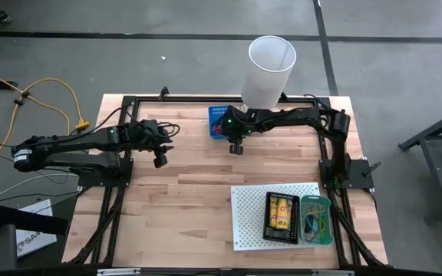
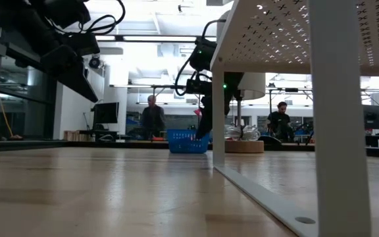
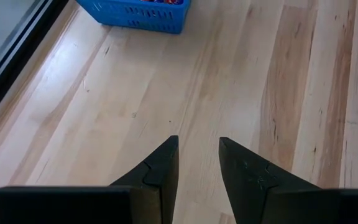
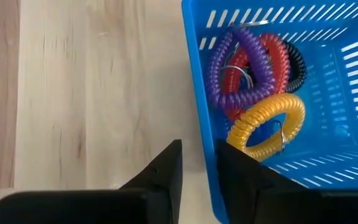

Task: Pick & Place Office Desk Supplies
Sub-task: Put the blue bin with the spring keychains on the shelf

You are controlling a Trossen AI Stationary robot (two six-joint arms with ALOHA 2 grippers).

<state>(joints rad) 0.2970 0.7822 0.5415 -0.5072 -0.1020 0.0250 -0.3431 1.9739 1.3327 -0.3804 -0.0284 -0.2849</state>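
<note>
Surface: wooden table [image 1: 183, 199], white perforated board [image 1: 252, 222] at its near right.
Right gripper [image 4: 197, 163]: I see it empty, fingers slightly parted, straddling the blue basket's [image 4: 328, 180] wall; coil bands [image 4: 253, 81] just beyond (unpicked).
Left gripper [image 3: 197, 158]: parted, empty, waiting.
Progress: trays [image 1: 298, 218] already stocked; I judge the coils remain.
</note>
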